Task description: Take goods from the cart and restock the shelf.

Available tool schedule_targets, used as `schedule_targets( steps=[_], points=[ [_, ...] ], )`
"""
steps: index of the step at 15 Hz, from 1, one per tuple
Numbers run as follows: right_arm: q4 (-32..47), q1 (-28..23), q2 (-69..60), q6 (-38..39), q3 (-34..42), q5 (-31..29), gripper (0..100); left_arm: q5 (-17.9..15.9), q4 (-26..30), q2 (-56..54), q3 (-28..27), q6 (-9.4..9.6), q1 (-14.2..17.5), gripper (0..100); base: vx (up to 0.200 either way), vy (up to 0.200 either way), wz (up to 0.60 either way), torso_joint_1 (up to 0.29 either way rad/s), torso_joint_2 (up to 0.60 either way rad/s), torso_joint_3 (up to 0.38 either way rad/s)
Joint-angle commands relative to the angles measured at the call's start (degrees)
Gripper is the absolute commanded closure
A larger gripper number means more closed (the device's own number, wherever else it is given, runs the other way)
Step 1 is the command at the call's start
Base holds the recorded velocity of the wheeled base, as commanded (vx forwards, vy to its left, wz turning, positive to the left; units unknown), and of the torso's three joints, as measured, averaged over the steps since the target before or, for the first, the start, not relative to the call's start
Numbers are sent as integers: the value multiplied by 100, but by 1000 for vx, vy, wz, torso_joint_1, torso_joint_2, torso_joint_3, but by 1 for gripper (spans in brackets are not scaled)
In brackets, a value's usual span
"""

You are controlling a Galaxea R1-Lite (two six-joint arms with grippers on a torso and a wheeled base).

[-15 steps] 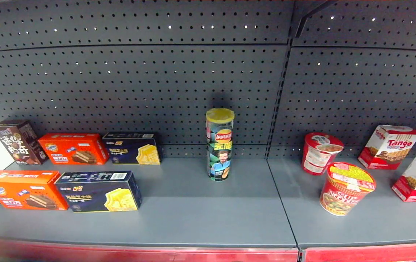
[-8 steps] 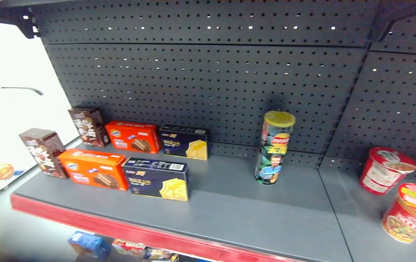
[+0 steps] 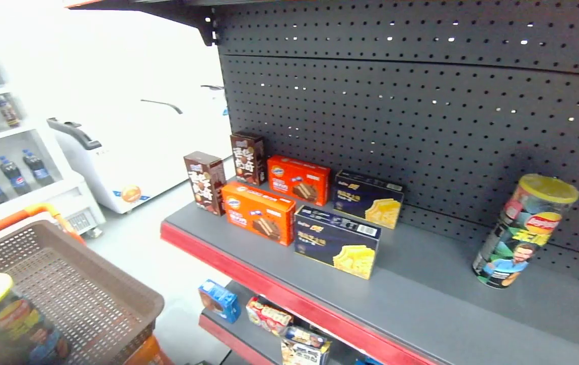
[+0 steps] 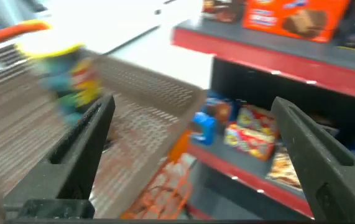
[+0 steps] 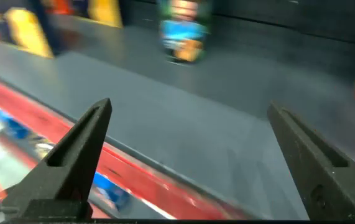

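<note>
restock, fetch phase: nothing in hand yet

this looks like the pick-up leg: one item is shelved and the next waits to be lifted. the long dark grey metal shelf with a red front edge [image 3: 421, 304] carries orange, navy and brown cardboard snack boxes [image 3: 258, 213] in two rows at its left end. a tall chip can with a yellow lid [image 3: 525, 230] stands upright near the back edge, well apart from them. off the shelf's left corner sits the brown perforated plastic cart basket [image 3: 112, 284]. in it is one more yellow-lidded chip can [image 3: 10, 319], upright, well in from the rim nearest the shelf. the left gripper [image 4: 191, 106] points toward that basket, jaws wide apart and empty. the right gripper [image 5: 189, 106] faces the shelf's front edge, jaws also apart and empty. next call, i'd say: left arm squarely around the can body, since a tall can tips easily.
</note>
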Motion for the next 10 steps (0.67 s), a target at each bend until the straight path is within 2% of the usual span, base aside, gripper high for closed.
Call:
schedule_targets(
  steps=[1,8,10],
  points=[
    [3,-1,7,-2,0,1,0,-2,-2,-2,2,-4,9,0,0,0,600,-2,-2,-2],
    [-6,-1,7,7,0,1,0,24,-11,-2,11,-30,9,0,0,0,600,2,2,2],
    [-6,-1,7,7,0,1,0,-38,-11,-2,11,14,9,0,0,0,0,0,0,0]
  ],
)
